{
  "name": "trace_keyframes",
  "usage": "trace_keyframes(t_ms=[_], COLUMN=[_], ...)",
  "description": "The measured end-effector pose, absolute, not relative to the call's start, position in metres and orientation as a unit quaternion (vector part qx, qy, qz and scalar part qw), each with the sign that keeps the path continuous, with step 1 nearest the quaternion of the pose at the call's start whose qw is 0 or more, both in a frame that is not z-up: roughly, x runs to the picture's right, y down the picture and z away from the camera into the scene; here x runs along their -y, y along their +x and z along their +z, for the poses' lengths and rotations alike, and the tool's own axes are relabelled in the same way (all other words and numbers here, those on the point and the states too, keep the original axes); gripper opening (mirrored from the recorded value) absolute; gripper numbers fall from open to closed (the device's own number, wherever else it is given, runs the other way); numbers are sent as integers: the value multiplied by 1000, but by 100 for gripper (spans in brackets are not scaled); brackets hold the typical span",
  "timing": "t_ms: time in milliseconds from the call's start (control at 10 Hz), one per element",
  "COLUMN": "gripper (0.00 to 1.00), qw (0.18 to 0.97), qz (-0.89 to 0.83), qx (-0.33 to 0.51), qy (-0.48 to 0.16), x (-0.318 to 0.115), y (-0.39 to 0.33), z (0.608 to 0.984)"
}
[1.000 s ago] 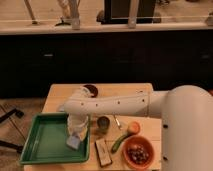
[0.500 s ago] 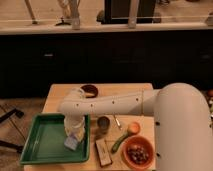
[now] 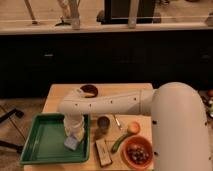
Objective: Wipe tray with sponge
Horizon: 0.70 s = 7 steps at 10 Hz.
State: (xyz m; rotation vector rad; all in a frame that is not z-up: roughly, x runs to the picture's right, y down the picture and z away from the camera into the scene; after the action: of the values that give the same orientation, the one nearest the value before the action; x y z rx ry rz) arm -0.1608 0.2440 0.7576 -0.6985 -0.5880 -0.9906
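Green tray [image 3: 45, 145]: claw [image 3: 74, 138] over sponge [image 3: 71, 143].

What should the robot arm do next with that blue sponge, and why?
Probably slide the sponge leftward across the tray. The gripper has it down at the tray's right side, near the rim, and most of the green floor lies bare to its left.

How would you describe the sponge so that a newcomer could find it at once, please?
Find the green tray at the table's front left. At its right end, under the white arm's tool, is the sponge. It is a small blue block, the only thing in the tray, unlike the black-and-white block on the wood outside.
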Motion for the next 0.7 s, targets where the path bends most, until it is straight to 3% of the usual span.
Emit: trace_keyframes(t_ms=[700], gripper=[1], qw=[784], qz=[-475], qx=[221], qy=[-333], x=[-249], y=[-165], z=[777])
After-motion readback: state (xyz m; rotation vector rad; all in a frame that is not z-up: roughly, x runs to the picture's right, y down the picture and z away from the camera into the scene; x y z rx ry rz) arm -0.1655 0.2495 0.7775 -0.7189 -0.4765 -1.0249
